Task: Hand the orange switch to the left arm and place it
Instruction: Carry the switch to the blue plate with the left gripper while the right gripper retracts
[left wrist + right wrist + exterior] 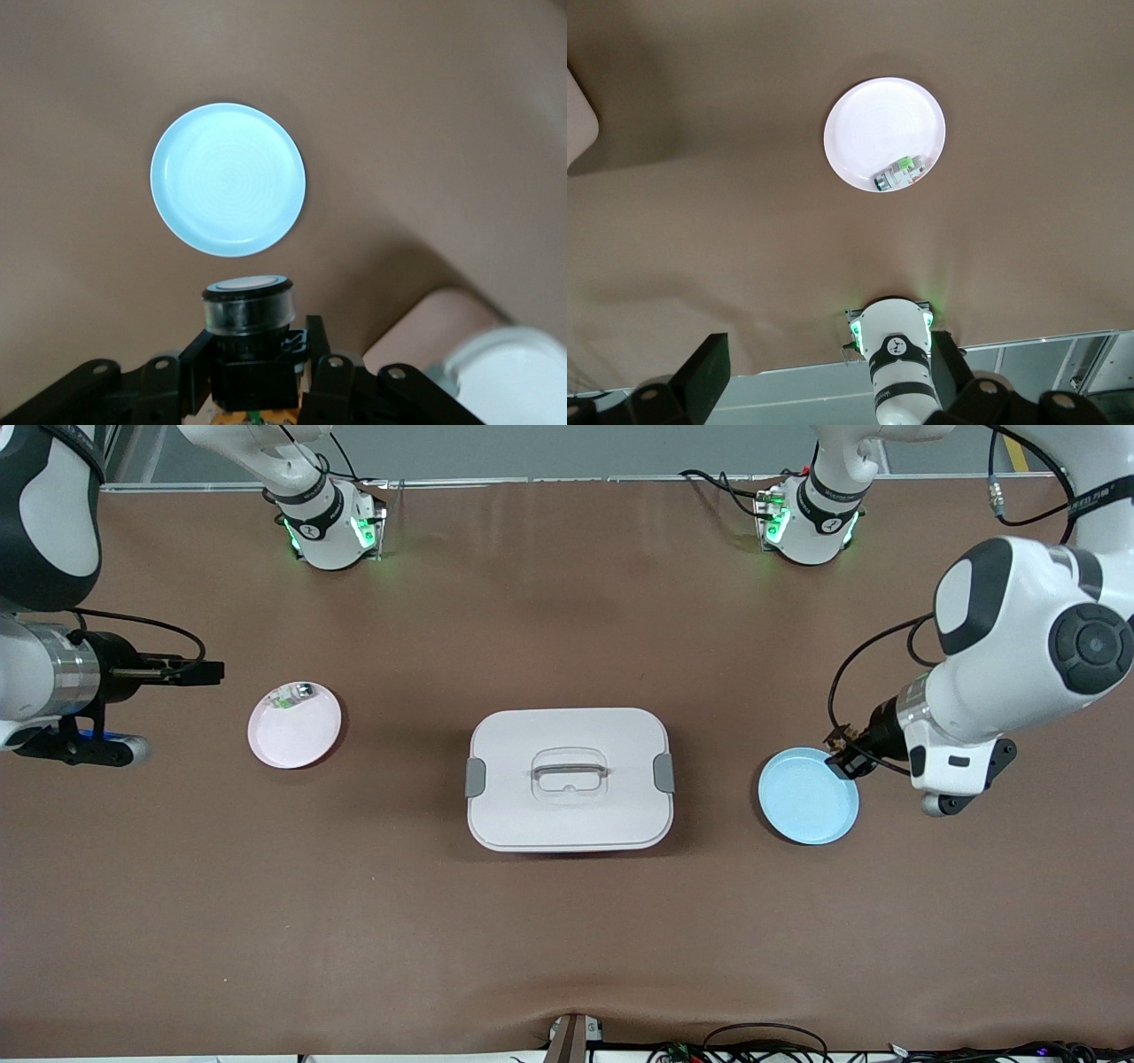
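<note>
The orange switch (pixel 247 312), a small black block with a clear round cap and orange at its base, sits between the jaws of my left gripper (pixel 252 354), which is shut on it. That gripper (pixel 842 755) hangs over the rim of the blue plate (pixel 806 795) at the left arm's end of the table, and the switch (pixel 839 741) shows there only as a dark speck. My right gripper (pixel 202 671) is open and holds nothing, up in the air beside the pink plate (pixel 294 724). The white box (pixel 570 778) stands in the middle of the table, between the two plates.
A small green-and-clear component (pixel 292 695) lies on the pink plate (pixel 884 133), at the edge nearer the robots' bases. The blue plate (pixel 228 180) has nothing on it. The two arm bases (pixel 330 527) (pixel 808 518) stand along the table's edge.
</note>
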You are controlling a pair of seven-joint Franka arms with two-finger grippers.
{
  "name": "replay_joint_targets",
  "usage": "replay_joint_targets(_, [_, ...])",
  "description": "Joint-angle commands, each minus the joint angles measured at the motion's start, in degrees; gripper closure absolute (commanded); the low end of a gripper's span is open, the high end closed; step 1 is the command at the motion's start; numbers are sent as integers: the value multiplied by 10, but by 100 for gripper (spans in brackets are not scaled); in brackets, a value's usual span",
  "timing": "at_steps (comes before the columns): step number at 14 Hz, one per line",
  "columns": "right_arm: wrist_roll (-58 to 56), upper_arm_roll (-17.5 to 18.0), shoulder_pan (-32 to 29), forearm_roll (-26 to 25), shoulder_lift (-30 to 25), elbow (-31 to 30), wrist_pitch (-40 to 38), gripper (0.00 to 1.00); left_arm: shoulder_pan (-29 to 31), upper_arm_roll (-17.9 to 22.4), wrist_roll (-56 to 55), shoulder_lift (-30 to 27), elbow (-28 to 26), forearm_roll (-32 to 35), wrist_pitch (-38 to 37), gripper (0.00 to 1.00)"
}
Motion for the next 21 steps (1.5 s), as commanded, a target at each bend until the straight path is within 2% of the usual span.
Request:
replay_joint_targets(1, [-3,11,-29,15,-10,9,24,0,12,-3,-93,-2,-54,37,75,100])
replay_joint_targets(3, [-32,8,-31,4,-14,33,37,0,22,-3,-135,1,-87,53,126,100])
replay_joint_targets(5, [-81,8,-22,-37,-14,58,40,0,26,-3,-180,19,-104,60,174,100])
replay_joint_targets(8, [-84,8,-13,-65,-17,66,48,0,31,-3,-232,50,-105,89,193,100])
replay_joint_targets(11, [-88,11,-17,-65,-40,65,61,0,29,-4,-311,74,-110,117,229,100])
replay_joint_targets(14, [-81,12,2,-88,-56,59,91,0,32,-8,-327,86,-116,120,231,100])
replay_joint_targets(15, [-80,12,1,-87,-71,40,103,0,33,-9,-327,92,-120,119,231,100])
replay_joint_targets(19, [-78,11,-1,-82,-166,-110,201,0,32,-10,-337,96,-150,112,243,100])
replay_joint_targets(21, [-59,11,-2,-77,-197,-158,231,0,32,-10,-357,109,-150,112,262,100])
